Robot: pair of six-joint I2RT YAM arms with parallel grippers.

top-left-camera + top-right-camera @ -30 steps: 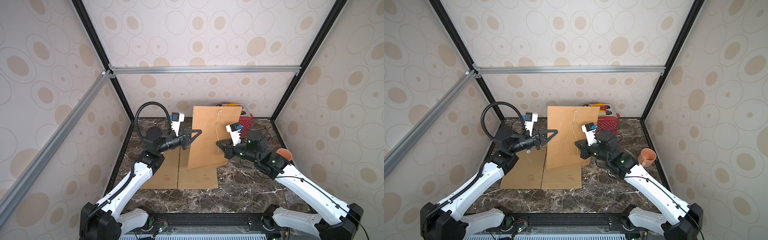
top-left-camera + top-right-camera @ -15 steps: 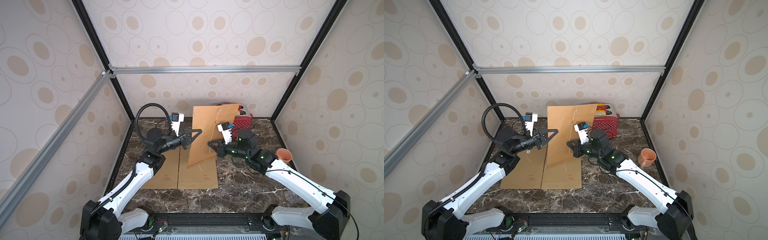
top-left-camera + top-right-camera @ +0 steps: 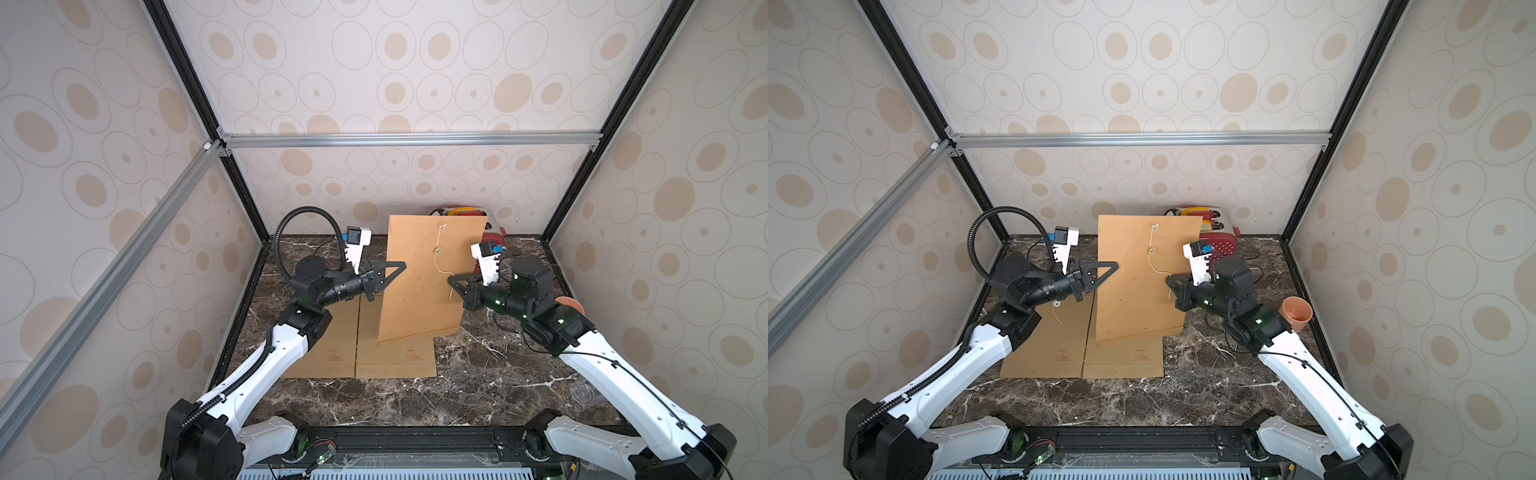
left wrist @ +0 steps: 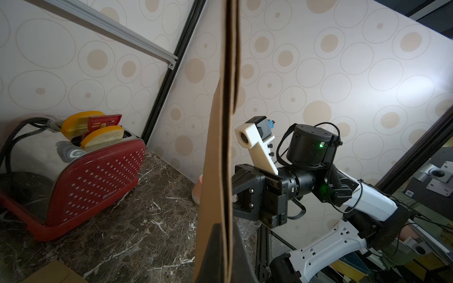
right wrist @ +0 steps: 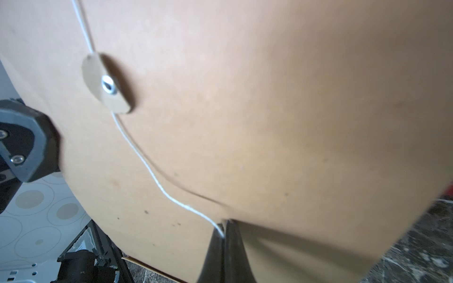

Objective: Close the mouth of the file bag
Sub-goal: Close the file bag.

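A: Where is the file bag?
B: Upright, just before the toaster; the left end effector clamps its edge.
A: The string?
B: Pinched in the right end effector, running up to the disc.

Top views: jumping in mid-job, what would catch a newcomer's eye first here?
The brown file bag is held upright mid-table, its edge clamped by the left gripper, while the right gripper pinches the white string trailing from its button. Beneath it, two flat file bags lie on the marble table. A red toaster sits behind, by the back wall.
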